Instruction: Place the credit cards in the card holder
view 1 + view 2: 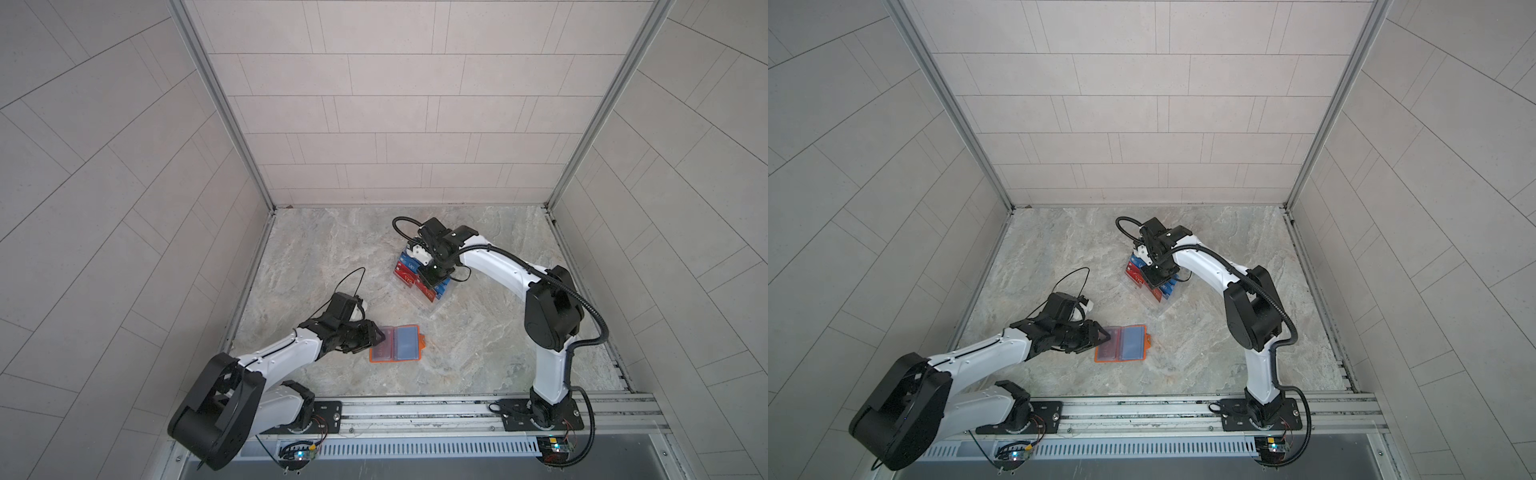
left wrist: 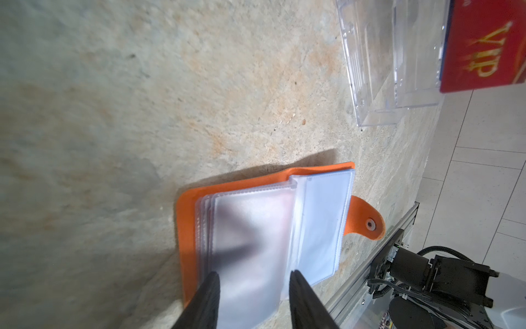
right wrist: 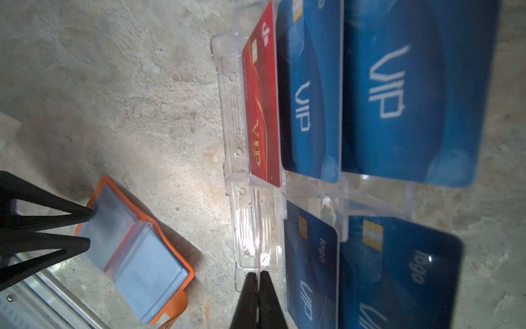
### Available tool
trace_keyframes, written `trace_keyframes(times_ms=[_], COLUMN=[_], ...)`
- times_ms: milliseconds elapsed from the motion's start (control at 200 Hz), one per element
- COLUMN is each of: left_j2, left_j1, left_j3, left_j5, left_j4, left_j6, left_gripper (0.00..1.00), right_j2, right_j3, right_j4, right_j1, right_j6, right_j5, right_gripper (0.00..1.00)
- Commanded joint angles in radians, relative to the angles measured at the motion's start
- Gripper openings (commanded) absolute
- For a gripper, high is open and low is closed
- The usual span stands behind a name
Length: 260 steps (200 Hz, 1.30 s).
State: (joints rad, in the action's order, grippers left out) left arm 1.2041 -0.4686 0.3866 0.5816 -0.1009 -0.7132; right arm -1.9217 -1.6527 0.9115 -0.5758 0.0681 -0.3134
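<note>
Left gripper point(image 1: 379, 336): fingers spread, tips on the left page of the card holder point(image 1: 405, 343), which lies open on the table point(image 1: 332, 257). Credit cards point(image 1: 406, 266) stand in the clear rack point(image 1: 430, 307). Right gripper point(image 3: 257, 277): fingers closed at the rack's front; any hold unclear.

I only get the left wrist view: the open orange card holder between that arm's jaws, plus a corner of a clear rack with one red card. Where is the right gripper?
Observer: The right gripper is at the clear rack. Its jaws are shut at an empty part of the rack's front edge. I cannot tell whether they pinch anything.
Reviewer: Is that red card the only card in the rack?
Observer: No. The right wrist view shows several blue cards standing in the tiers behind the red card.
</note>
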Motion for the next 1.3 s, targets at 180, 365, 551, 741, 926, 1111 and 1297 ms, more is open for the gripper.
trace_keyframes(times_ms=[180, 365, 551, 741, 926, 1111, 1297], left_j2=[-0.018, -0.021, -0.019, -0.029, -0.032, -0.029, -0.031], left_j1=[0.002, 0.001, -0.004, -0.015, -0.016, -0.017, -0.017], left_j3=[-0.003, -0.020, -0.043, -0.045, -0.048, -0.048, -0.046], left_j5=[-0.016, -0.016, -0.022, -0.029, -0.034, -0.028, -0.023], left_j4=[-0.033, -0.013, 0.022, 0.014, 0.012, 0.019, 0.018], left_j6=[0.001, -0.020, -0.047, -0.049, -0.051, -0.051, -0.051], left_gripper=[0.46, 0.45, 0.45, 0.45, 0.45, 0.45, 0.45], right_j2=[0.189, 0.264, 0.264, 0.224, 0.219, 0.220, 0.223], right_j3=[0.137, 0.375, 0.551, 0.637, 0.672, 0.726, 0.762], right_j4=[-0.124, -0.377, -0.585, -0.751, -0.760, -0.806, -0.851], right_j1=[-0.006, -0.053, -0.147, -0.194, -0.197, -0.197, -0.196], right_j6=[0.174, 0.398, 0.572, 0.685, 0.699, 0.741, 0.786], right_j5=[-0.249, -0.350, -0.350, -0.379, -0.365, -0.372, -0.391], right_gripper=[0.00, 0.00, 0.00, 0.00, 0.00, 0.00, 0.00])
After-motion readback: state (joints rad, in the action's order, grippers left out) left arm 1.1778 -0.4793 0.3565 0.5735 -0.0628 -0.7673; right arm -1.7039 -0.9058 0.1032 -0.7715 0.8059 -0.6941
